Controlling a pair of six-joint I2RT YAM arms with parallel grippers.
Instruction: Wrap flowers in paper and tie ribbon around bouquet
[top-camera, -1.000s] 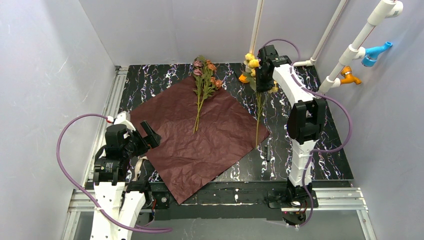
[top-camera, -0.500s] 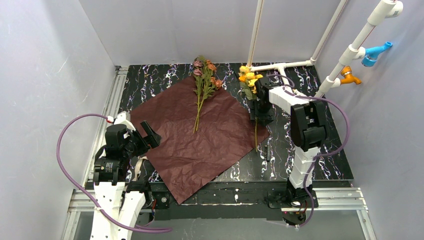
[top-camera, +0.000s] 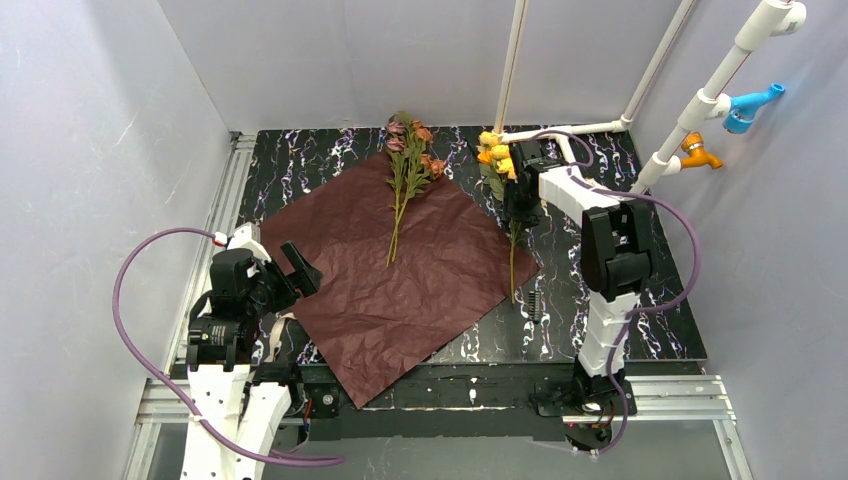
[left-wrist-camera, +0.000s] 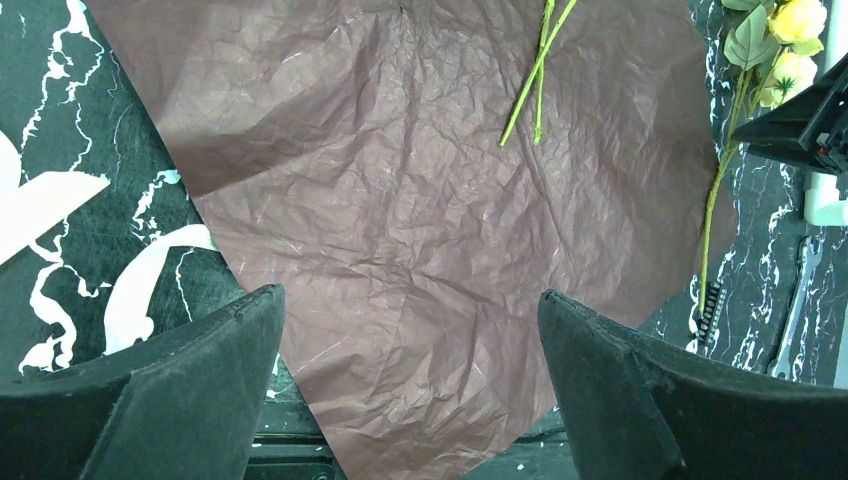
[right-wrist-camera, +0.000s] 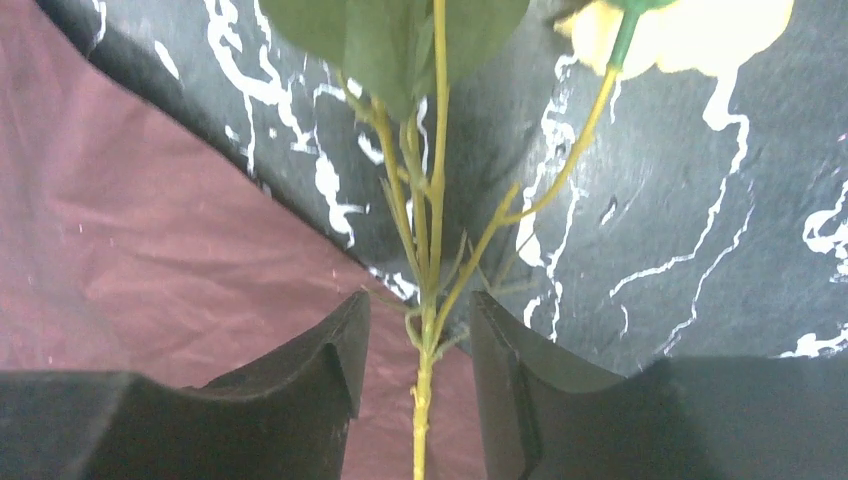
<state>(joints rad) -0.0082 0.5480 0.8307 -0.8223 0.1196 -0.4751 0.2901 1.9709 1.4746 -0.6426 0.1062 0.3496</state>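
Reaching forward and down, right pincer (right-wrist-camera: 418, 320) part-open astride the flower stem (right-wrist-camera: 437, 150), not clamped.

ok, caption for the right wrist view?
Right gripper straddles the yellow flower stem, jaws clear of it, at the edge of the maroon paper.

Paper (top-camera: 400, 270) is maroon, flowers (top-camera: 422, 132) yellow and pink-brown, table (top-camera: 660, 300) white-veined black
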